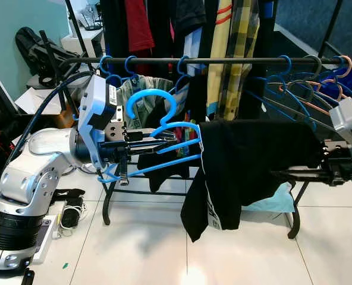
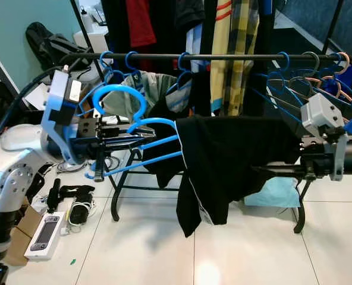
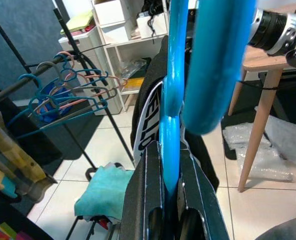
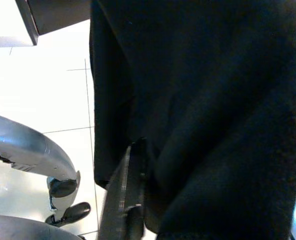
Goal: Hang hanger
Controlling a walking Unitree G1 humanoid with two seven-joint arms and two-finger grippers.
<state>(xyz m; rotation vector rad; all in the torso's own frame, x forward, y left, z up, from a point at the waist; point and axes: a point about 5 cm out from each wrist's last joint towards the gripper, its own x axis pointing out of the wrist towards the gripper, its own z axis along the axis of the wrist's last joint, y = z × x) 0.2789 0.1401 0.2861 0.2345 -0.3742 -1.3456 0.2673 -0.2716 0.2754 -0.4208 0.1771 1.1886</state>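
Note:
A blue plastic hanger (image 1: 155, 98) is held just below the black rail (image 1: 235, 60) of a clothes rack, hook up and tilted. My left gripper (image 1: 164, 142) is shut on the hanger at its neck; the left wrist view has the blue hanger (image 3: 170, 100) between the fingers. A black garment (image 1: 253, 160) with a white stripe is draped over the hanger's right arm and sags toward the floor. My right gripper (image 2: 271, 170) reaches in from the right and is shut on the garment's cloth; one finger (image 4: 122, 195) lies against the black fabric (image 4: 213, 100).
The rail carries several hanging clothes (image 1: 223, 35) and empty blue and pink hangers (image 1: 319, 89) bunched at its right end. A teal cloth (image 1: 274, 205) lies low on the rack. A controller (image 2: 44, 234) and cables lie on the tiled floor at left.

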